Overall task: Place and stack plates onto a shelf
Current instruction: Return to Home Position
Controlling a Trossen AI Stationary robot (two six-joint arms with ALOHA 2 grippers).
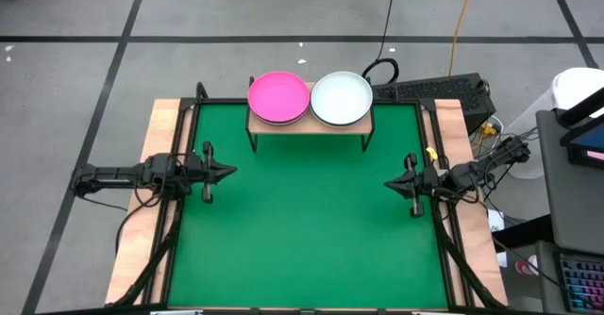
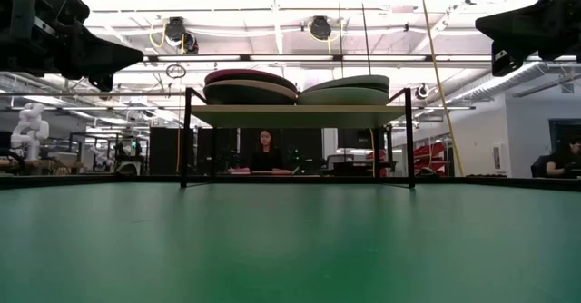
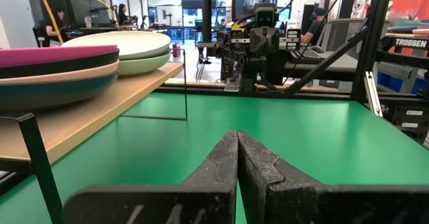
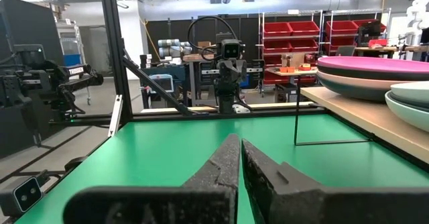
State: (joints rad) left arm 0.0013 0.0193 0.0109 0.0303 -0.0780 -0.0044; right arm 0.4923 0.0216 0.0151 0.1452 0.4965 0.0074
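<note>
Green counter (image 1: 302,249) has the light-wood shelf (image 1: 308,126) on thin black legs at its far edge, long side running left to right. It holds two flat stacks side by side, a magenta plate (image 1: 278,97) topping the left one and a whitish plate (image 1: 341,98) the right. The left gripper (image 1: 229,172) and right gripper (image 1: 389,184) hover out at the counter's sides, both pinched closed and empty.

Black cabled arms (image 1: 123,176), grainy tapered fingers (image 3: 216,170)

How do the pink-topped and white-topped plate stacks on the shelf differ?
The pink-topped stack has a magenta top plate; the white-topped stack a whitish one. Seen from above, the pink-topped stack fills the left half of the shelf, the white-topped stack the right. Both are round, same-sized, side by side.
</note>
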